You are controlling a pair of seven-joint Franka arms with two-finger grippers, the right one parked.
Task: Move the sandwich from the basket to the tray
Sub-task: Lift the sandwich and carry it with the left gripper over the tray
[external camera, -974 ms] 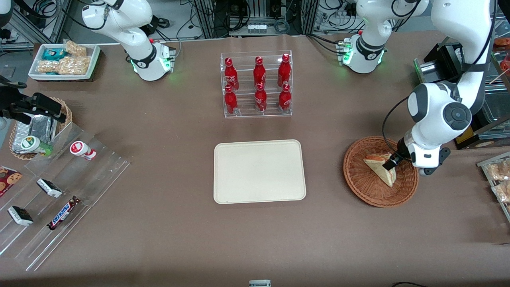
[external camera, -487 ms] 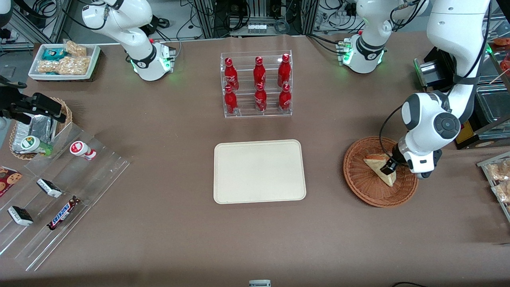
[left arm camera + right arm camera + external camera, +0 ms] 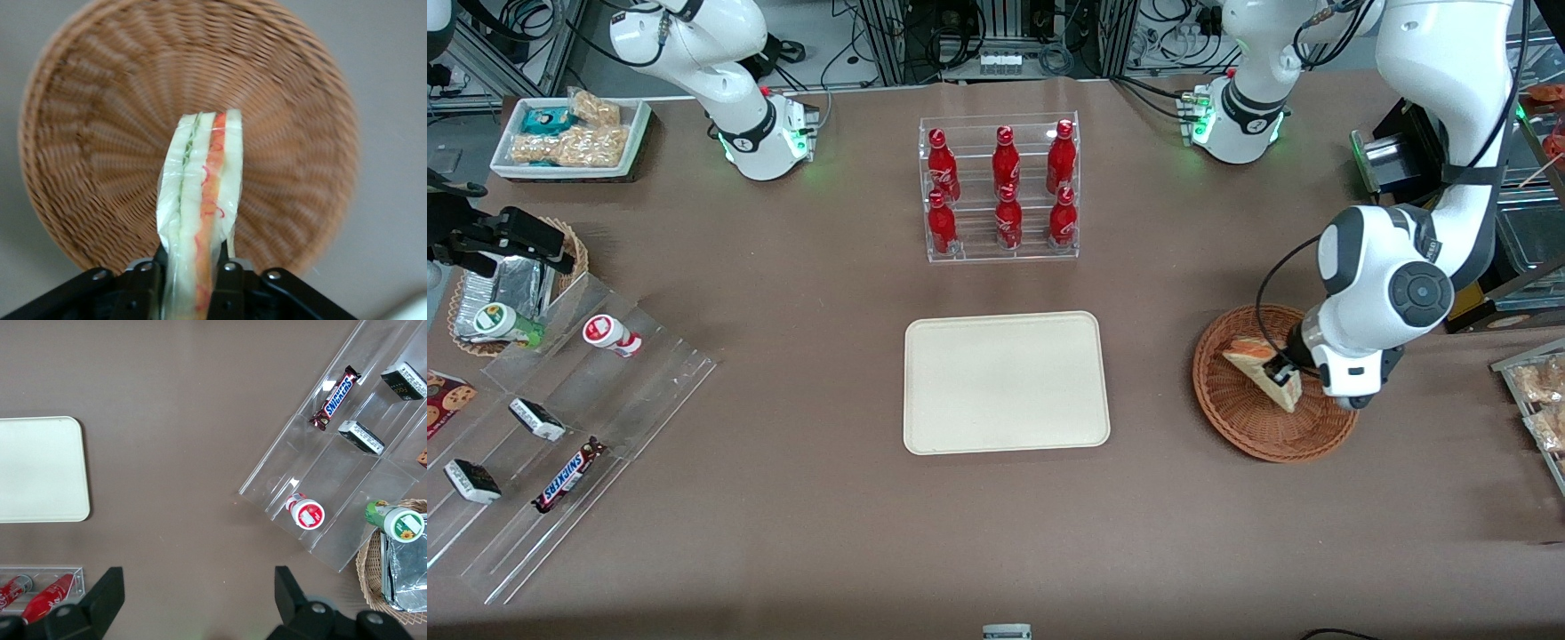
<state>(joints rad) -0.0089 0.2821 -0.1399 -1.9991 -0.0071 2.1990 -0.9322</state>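
1. Front view: the cream tray (image 3: 1007, 382) lies mid-table.
2. The wicker basket (image 3: 1240, 422) sits at the tray's three o'clock.
3. The gripper (image 3: 1282, 372) hangs above the basket, jaws pinching the wrapped sandwich (image 3: 1258, 369) (image 3: 200, 213).

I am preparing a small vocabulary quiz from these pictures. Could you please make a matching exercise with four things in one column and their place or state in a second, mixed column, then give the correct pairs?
Things:
1. triangular clear-wrapped sandwich
2. round reddish-brown wicker basket
3. flat cream-beige rectangular tray
4. left arm's gripper

States:
A. holds nothing on it
B. shut on the wedge, over the wicker
C. gripped between two fingers
D. on the table, toward the working arm's end

Pairs: 1-C, 2-D, 3-A, 4-B
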